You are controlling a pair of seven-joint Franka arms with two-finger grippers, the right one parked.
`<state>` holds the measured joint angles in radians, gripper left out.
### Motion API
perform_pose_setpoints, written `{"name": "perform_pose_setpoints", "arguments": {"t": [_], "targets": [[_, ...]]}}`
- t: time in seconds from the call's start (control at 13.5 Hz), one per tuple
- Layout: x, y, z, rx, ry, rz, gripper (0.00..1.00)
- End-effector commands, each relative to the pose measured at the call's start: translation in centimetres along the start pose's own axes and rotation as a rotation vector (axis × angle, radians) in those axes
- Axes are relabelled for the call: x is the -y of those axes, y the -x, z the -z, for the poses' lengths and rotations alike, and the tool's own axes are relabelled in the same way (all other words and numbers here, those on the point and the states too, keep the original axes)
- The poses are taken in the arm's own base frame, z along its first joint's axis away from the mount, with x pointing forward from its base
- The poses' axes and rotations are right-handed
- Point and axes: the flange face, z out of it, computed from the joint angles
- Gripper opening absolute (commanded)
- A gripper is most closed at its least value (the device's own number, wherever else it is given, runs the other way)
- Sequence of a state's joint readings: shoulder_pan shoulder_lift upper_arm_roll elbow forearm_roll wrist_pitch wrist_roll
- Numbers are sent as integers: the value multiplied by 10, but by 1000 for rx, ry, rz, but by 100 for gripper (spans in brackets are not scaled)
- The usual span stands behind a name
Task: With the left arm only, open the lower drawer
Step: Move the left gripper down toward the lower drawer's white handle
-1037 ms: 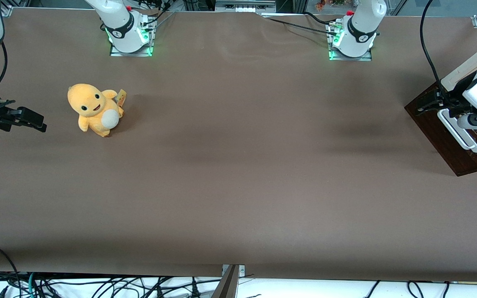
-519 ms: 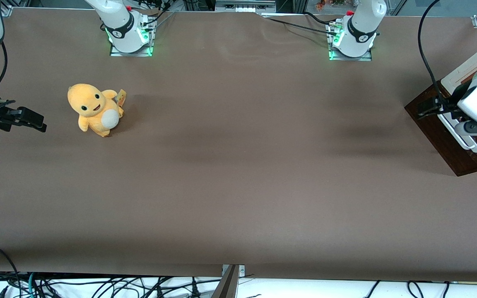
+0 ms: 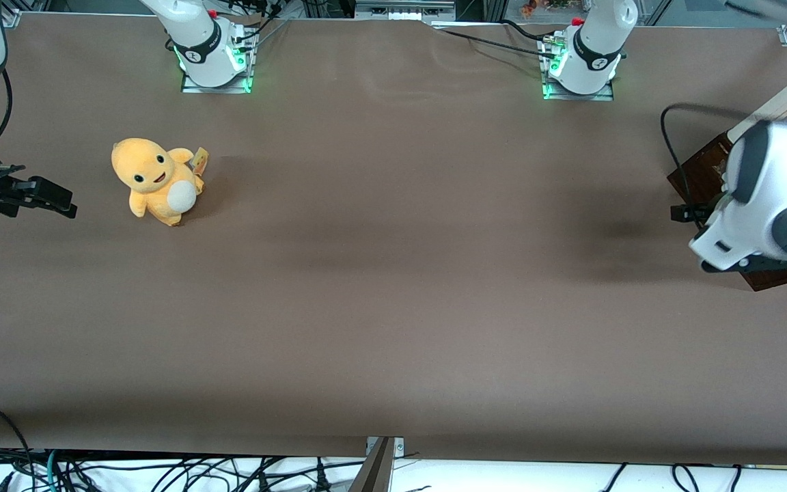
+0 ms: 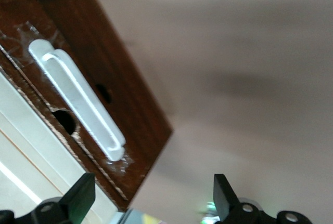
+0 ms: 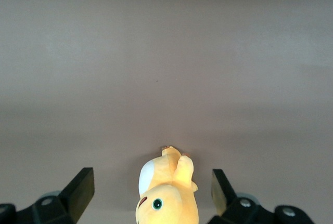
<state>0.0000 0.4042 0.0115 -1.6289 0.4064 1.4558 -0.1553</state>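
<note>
The lower drawer (image 4: 99, 86) sits in a small cabinet (image 3: 786, 102) at the working arm's end of the desk (image 3: 393, 287). Its dark wooden front looks flush with the cabinet, so the drawer seems shut, though the left arm (image 3: 766, 198) hides much of it in the front view and I cannot be sure. The white handle (image 4: 78, 104) runs along the drawer front with nothing around it. The tool (image 4: 151, 203) hangs above the drawer front, apart from the handle, its fingers (image 4: 80, 195) spread wide and holding nothing. By my reading the task has hardly begun: the approach is under way, but closing on the handle and pulling the drawer out both remain. A yellow plush toy (image 3: 156, 179) lies well apart, toward the parked arm's end.
</note>
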Motion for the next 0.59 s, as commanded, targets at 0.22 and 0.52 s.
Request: {"name": "perform_pose_setpoints", "arguments": {"t": [0.22, 0.52], "targets": [[-13, -44, -76, 168, -318, 104, 100], [-11, -63, -117, 222, -446, 132, 100]]}}
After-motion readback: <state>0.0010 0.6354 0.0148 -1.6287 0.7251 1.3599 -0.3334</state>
